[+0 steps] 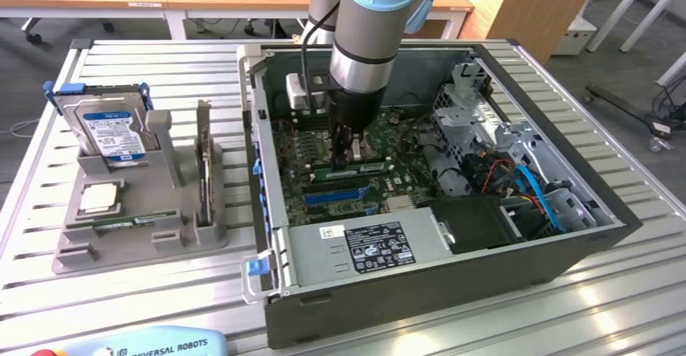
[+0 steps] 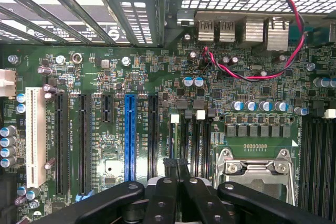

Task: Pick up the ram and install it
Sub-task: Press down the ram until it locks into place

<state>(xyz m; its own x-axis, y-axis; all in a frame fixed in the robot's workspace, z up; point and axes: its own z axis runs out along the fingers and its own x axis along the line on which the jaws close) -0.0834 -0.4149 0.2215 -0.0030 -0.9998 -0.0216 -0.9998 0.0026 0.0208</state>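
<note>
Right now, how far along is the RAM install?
Done: the gripper is shut and low over the memory slots inside the open case.
In hand: nothing; a green stick lies at its tips in the exterior view; whether fully seated, I cannot tell.
Left: no latched stick is shown, and a second green stick lies in the holder.

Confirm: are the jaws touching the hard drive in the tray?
Apart. The exterior view shows the gripper inside the case, the hard drive outside in its holder.
</note>
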